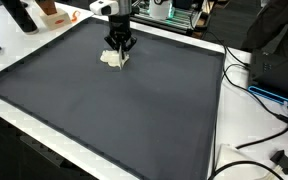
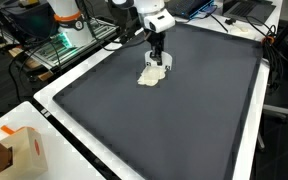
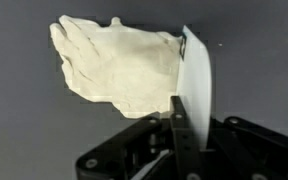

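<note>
My gripper (image 3: 182, 108) points straight down near the mat's (image 1: 134, 115) base-side edge, jaws clamped on a thin white scraper (image 3: 114, 62).

The dough (image 3: 114, 65) is a small cream-white piece, soft and thick, crumpled into an uneven lump with ragged, lobed edges along its far side. Most of it lies flat and slack on the dark grey mat (image 1: 134, 110), folds bunched at its far end. In both exterior views (image 1: 111, 59) (image 2: 152, 76) it sits toward one far end of the mat, close to the border and well away from the other edges. My hand (image 1: 120, 50) stands upright over one edge of it. In the wrist view a thin white scraper stands at that edge, pinched between my fingers (image 3: 179, 115), while the dough spreads away from them.
</note>
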Controlling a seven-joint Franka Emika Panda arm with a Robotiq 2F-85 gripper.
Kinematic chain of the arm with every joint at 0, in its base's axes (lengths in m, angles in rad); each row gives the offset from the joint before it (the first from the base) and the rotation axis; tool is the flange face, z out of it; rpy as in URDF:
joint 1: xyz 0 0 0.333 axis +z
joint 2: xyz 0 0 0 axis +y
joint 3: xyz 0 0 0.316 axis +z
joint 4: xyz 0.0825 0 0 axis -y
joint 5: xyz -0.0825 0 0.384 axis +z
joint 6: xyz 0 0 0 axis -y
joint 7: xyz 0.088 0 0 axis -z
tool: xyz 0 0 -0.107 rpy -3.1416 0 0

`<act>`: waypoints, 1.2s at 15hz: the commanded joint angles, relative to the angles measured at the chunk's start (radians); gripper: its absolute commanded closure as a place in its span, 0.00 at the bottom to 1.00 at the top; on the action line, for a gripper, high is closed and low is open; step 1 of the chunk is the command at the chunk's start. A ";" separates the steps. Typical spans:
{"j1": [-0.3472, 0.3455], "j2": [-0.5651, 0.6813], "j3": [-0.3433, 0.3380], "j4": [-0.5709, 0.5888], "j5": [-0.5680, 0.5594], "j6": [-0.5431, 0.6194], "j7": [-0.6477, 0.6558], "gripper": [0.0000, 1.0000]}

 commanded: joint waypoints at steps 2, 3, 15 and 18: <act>0.011 -0.083 -0.026 -0.135 -0.046 0.016 0.031 0.99; 0.007 -0.098 -0.026 -0.156 -0.046 0.019 0.022 0.99; -0.019 -0.188 -0.032 -0.264 -0.031 0.004 -0.150 0.99; -0.020 -0.226 -0.024 -0.302 -0.005 0.041 -0.197 0.99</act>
